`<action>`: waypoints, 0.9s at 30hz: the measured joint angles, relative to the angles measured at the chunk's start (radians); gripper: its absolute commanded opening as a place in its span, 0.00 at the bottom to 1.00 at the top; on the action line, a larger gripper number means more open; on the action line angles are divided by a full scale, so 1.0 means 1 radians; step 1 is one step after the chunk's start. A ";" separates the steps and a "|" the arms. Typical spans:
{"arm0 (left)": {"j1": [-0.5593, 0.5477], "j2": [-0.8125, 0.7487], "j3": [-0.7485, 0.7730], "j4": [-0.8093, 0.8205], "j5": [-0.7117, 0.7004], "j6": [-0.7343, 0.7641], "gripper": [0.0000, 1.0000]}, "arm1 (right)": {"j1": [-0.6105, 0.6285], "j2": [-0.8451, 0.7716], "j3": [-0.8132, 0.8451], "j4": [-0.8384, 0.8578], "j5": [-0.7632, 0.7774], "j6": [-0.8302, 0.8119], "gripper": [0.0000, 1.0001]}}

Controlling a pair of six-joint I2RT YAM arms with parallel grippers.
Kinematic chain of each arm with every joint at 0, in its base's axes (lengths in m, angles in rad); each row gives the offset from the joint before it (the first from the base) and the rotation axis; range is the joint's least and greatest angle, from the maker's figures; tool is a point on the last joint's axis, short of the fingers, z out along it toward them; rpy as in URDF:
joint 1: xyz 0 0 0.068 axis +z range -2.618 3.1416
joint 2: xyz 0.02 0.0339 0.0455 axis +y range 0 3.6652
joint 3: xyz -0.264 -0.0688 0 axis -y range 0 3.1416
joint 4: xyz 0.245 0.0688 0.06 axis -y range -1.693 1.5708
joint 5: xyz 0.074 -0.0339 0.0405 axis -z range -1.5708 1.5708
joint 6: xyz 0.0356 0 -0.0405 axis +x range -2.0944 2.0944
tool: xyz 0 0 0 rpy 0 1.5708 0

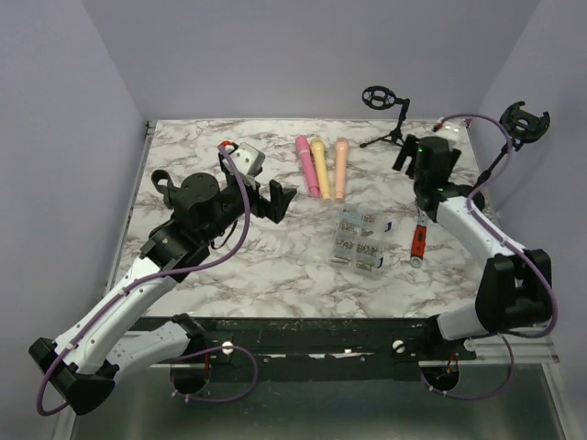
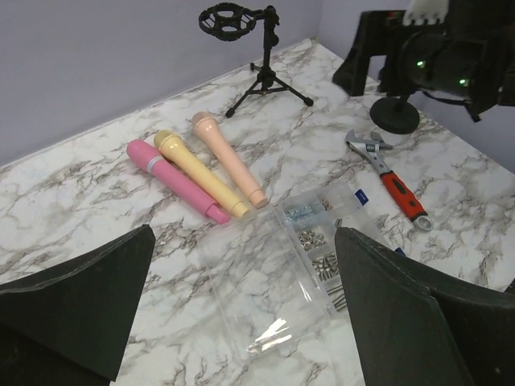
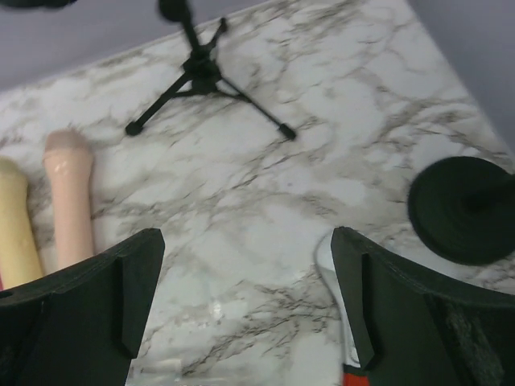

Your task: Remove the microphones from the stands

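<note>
My left gripper [image 2: 241, 314] is open and empty, facing the parts box [image 2: 282, 273]. My right gripper [image 3: 245, 305] is also open and empty. At 11 o'clock from the box, the pink microphone [image 2: 173, 178], yellow microphone [image 2: 201, 173] and peach microphone [image 2: 228, 157] lie on the desk [image 1: 275, 266]. At 1 o'clock, the tripod stand [image 2: 266, 72] has an empty mount. I judge removal complete, so I keep both grippers open and clear of the tripod legs.
</note>
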 measured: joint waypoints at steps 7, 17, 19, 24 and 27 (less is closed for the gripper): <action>-0.001 0.000 0.000 0.000 0.001 -0.001 0.99 | -0.214 -0.316 -0.230 0.154 -0.035 0.174 1.00; -0.007 0.039 0.000 -0.008 0.011 -0.003 0.99 | -0.711 -0.483 -0.282 0.189 -0.352 0.474 1.00; -0.007 0.037 0.000 -0.015 0.016 -0.004 0.99 | -0.790 -0.465 -0.282 0.192 -0.445 0.518 1.00; -0.007 0.018 0.001 -0.023 0.043 -0.018 0.99 | -0.924 -0.390 -0.294 0.236 -0.625 0.629 0.99; -0.007 0.000 0.003 -0.023 0.073 -0.034 0.98 | -0.936 -0.385 -0.320 0.261 -0.672 0.653 0.97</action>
